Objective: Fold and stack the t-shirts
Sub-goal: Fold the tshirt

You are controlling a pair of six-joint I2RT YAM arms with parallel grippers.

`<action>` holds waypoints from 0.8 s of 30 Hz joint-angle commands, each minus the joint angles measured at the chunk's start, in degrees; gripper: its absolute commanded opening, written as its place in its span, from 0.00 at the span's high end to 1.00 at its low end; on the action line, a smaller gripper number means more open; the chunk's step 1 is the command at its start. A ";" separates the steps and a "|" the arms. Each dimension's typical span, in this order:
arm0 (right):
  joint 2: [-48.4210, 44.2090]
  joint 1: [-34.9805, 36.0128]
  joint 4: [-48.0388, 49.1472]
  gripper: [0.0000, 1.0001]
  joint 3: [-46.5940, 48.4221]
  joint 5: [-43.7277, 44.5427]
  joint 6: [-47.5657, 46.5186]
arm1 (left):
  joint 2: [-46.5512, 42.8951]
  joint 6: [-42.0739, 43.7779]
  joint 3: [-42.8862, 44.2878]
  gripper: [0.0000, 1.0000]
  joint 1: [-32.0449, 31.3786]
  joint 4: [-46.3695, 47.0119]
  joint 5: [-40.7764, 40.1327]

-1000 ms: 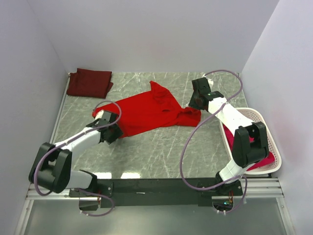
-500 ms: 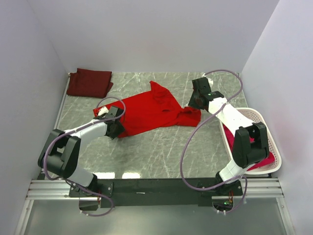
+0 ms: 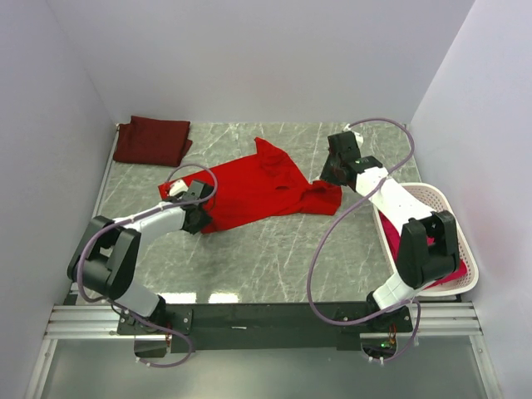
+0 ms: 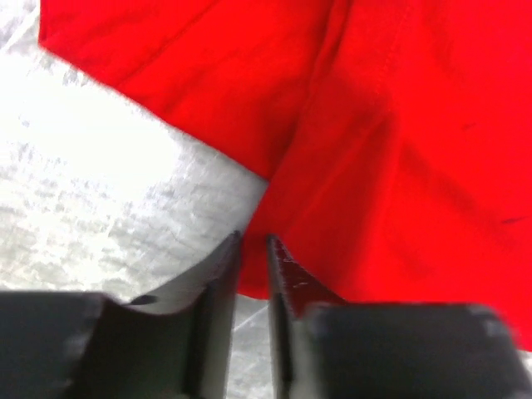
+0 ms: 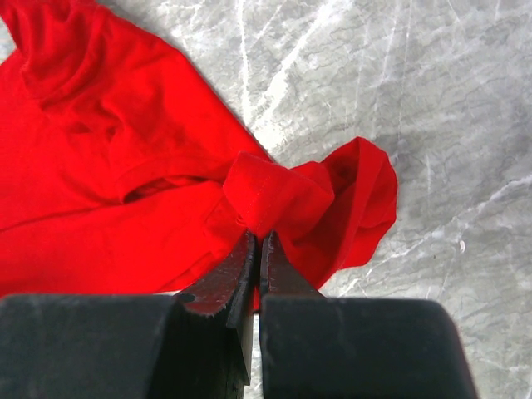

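One maroon t-shirt (image 3: 152, 140) lay folded beyond the left gripper (image 4: 252, 245), whose near-closed jaws met the unfolded red t-shirt (image 3: 258, 191) at its hem, grip unconfirmed; the right gripper (image 5: 256, 237) was clamped on its bunched far end, with a pinkish-red shirt (image 3: 453, 273) waiting in the basket (image 3: 470, 258) behind.

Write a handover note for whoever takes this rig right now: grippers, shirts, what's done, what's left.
Left gripper: fingers a narrow gap apart at the red shirt's near-left edge; grip not certain.
Right gripper: shut on a bunched fold at that shirt's right end.
Red shirt lies spread out, unfolded, mid-table.
Done: maroon shirt folded, back left corner.
Left: fold the red shirt and stack it; at least one pinkish-red shirt waits in the basket on the right.
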 commanded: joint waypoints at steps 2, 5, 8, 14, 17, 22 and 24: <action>-3.35 -0.31 2.33 1.00 -1.26 -1.03 -0.18 | 5.50 1.32 -1.64 0.77 -0.73 -3.19 0.94; -3.70 -0.23 2.68 1.00 -1.79 -1.38 -0.26 | 6.30 1.32 -1.64 0.80 -1.69 -3.53 0.15; -3.97 -0.31 2.68 1.00 -1.97 -1.38 -0.27 | 5.60 1.32 -1.73 0.87 -1.79 -3.62 0.23; -5.11 -0.40 1.37 1.00 -0.91 -0.77 -1.14 | -4.21 3.33 0.55 0.99 -1.44 -7.04 -1.35; -7.04 -0.49 0.40 1.00 -0.21 -0.59 -1.23 | -11.86 4.74 2.48 0.99 0.40 -9.59 -1.00; -12.57 -0.66 -0.92 1.00 0.49 -0.51 -0.44 | -24.43 6.94 5.91 0.99 4.18 -13.64 -0.21; -15.65 -0.66 -1.71 1.00 1.28 -0.94 -0.27 | -27.00 7.99 7.58 0.99 4.80 -14.69 0.67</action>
